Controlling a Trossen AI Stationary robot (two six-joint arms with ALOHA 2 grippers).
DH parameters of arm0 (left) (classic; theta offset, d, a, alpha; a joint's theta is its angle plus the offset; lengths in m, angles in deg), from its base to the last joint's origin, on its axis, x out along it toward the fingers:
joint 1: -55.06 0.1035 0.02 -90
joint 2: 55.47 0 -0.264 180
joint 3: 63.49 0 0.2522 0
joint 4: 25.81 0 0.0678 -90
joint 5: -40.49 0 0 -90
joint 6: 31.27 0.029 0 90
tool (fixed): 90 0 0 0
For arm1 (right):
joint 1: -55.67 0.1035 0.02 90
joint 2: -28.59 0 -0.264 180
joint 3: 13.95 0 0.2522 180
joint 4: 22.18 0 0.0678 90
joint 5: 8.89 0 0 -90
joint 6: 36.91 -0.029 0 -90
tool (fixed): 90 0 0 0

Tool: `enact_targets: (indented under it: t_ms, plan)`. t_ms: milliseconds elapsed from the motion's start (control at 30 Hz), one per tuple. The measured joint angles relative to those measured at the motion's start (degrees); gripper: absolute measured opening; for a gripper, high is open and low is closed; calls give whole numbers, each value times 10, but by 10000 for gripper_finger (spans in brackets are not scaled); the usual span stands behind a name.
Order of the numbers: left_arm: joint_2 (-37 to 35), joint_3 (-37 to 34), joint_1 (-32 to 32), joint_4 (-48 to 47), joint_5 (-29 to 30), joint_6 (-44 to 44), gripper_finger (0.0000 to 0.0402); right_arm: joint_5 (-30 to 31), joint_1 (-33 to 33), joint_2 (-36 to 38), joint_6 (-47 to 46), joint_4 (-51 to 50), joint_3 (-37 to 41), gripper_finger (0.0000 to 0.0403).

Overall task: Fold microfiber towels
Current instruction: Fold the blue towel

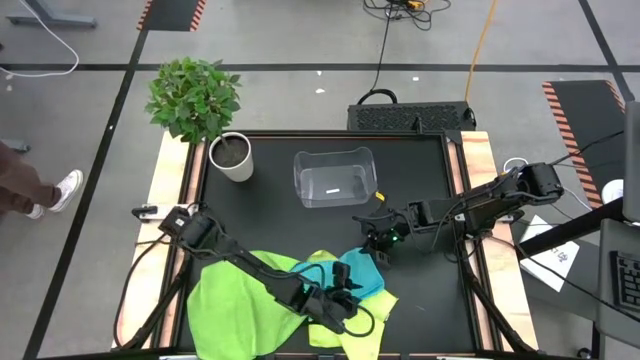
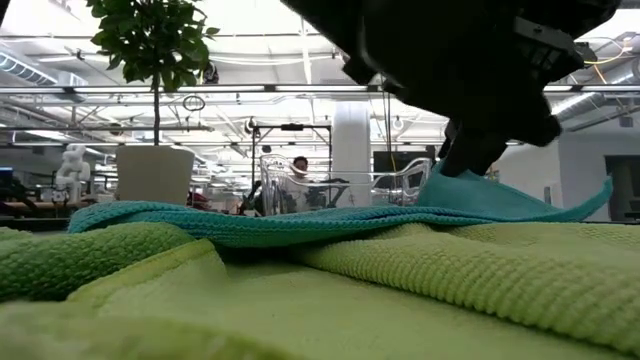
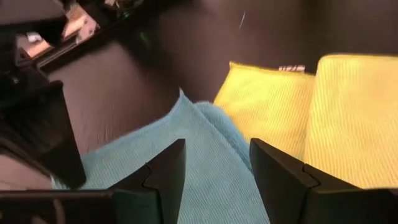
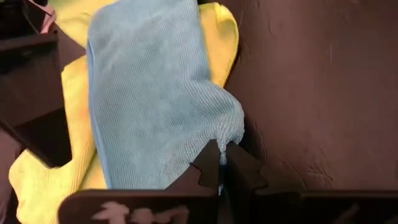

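Three microfiber towels lie overlapping at the table's near edge: a bright green one (image 1: 225, 305) on the left, a pale yellow-green one (image 1: 335, 325) in the middle, and a turquoise one (image 1: 362, 272) on top toward the right. My right gripper (image 4: 221, 163) is shut on the turquoise towel (image 4: 149, 87). My left gripper (image 3: 214, 171) reaches in from the left. It is open, one finger on each side of a strip of the turquoise towel (image 3: 205, 143). I cannot tell whether it touches the cloth. My right gripper pinches the turquoise towel's far right corner (image 4: 231, 134) between its two fingertips. The fingers come slanting down from the table's right side. The corner is raised a little, and the rest of the towel runs slack away from it, over the yellow-green towel (image 4: 68, 93).
A clear plastic bin (image 1: 335, 178) stands at the table's middle far side, with a potted plant (image 1: 230, 155) at the far left corner. Bare black table (image 1: 430, 300) lies right of the towels. A person's shoe (image 1: 66, 188) shows on the floor to the left.
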Motion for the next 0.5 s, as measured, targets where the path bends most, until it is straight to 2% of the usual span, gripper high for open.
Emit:
enact_targets:
  t_ms: [133,300,500]
  plan:
    - [19,37,-4,-22,-4,-10,182,1,-1,0,2,-4,0,0]
    - [41,42,-5,-51,-17,-44,182,1,-7,0,6,-5,0,0]
    - [72,45,2,-28,-10,-52,182,2,-10,0,7,1,-1,0]
